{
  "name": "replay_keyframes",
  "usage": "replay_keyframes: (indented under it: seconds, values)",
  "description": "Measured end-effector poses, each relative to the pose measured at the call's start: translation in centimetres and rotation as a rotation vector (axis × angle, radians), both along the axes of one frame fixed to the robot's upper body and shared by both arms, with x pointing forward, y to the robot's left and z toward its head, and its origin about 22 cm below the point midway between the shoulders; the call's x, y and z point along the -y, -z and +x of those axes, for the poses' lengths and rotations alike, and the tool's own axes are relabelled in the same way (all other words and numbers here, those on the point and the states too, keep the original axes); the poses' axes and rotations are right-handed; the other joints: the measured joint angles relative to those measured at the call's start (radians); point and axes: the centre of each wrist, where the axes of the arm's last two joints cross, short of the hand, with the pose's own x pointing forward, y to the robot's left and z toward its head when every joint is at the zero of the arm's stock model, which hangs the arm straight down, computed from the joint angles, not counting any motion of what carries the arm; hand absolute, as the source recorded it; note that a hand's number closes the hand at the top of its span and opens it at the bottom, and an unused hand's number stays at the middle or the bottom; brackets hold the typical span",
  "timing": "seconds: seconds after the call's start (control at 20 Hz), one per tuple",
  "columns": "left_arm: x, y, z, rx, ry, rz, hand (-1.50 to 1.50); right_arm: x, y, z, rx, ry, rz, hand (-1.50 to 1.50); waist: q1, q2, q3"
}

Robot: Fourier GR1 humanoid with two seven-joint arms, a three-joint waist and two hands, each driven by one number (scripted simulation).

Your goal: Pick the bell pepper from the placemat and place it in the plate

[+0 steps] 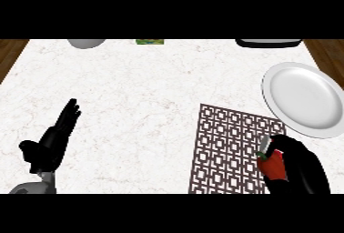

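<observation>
Down in the lower right of the frame, the right hand (306, 166) is curled round the red bell pepper (274, 167), black fingers wrapped over it so that only its left side shows. The pepper sits in that grasp at the right edge of the patterned placemat (225, 145); whether it touches the mat cannot be told. The white plate (302, 98) lies at the right of the frame, just above the hand, with nothing in it. Over in the lower left, the left hand (50, 141) rests open, fingers straight and pointing up the frame, holding nothing. Between them spreads the pale marble counter (148, 100), and a grey bowl (86, 43) peeks in at the top left edge.
</observation>
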Motion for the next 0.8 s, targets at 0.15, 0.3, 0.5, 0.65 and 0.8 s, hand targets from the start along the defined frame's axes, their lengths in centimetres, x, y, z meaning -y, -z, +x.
replay_keyframes:
  seconds: [0.15,0.3,0.5,0.65,0.8]
  values:
    - [-0.2,0.2,-0.3,-0.003,-0.014,-0.005,0.0,5.6,-1.1,0.3,0.026,0.036,-0.044,1.5,-0.019,0.004,0.007]
    - [-0.4,0.2,-0.5,0.001,-0.026,-0.006,0.0,10.8,-2.9,0.5,0.054,0.051,-0.049,1.5,-0.027,0.006,0.012]
    - [-0.4,0.3,-0.6,-0.004,-0.031,-0.011,0.0,17.3,-6.0,0.2,0.108,0.029,-0.034,1.5,-0.037,0.005,0.014]
    - [-0.5,0.4,-0.7,-0.004,-0.032,-0.008,0.0,22.0,-8.7,-0.5,0.175,0.006,-0.007,1.5,-0.034,0.005,0.014]
    - [-0.1,0.3,-0.5,0.0,-0.02,-0.012,0.0,26.2,-11.3,-1.5,0.272,-0.015,0.03,1.5,-0.022,0.006,0.013]
